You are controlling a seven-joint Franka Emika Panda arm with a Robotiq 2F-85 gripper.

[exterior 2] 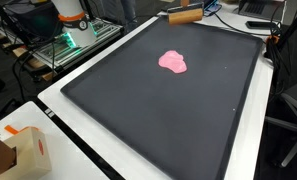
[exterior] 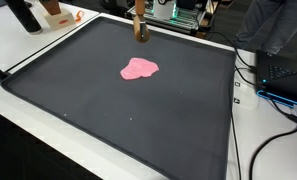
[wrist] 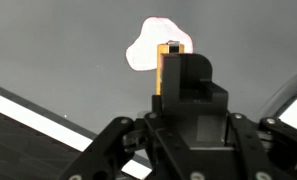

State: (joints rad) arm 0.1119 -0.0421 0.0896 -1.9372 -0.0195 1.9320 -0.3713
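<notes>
The white table (exterior: 28, 130) (exterior 2: 88, 150) takes up most of the room. In the wrist view its pale edge runs as a band off to the lower left of the tool (wrist: 183, 60).

Lying on the table is a wide black mat (exterior: 138, 110) (exterior 2: 178, 110). It spreads out beneath the tool and ahead of it (wrist: 68, 50).

Out on the open mat lies a small pink lump (exterior: 139, 68) (exterior 2: 173, 61), flat and uneven in outline. From the wrist it sits straight ahead of the tool, just past its tip (wrist: 148, 45), and nothing is touching it.

Held in my gripper above the mat is a wooden stick-like piece (exterior: 140, 25) (exterior 2: 185, 14), well apart from the pink lump. A cardboard box (exterior 2: 23, 150) stands on the table off the mat's corner.

I can only see the tool from the wrist. Its dark fingers are about half open. The narrow orange-brown piece (wrist: 169, 72) stands upright against the left of the fingers, touching them. The fingers are holding the piece. The piece partly overlaps the pink lump behind it.
</notes>
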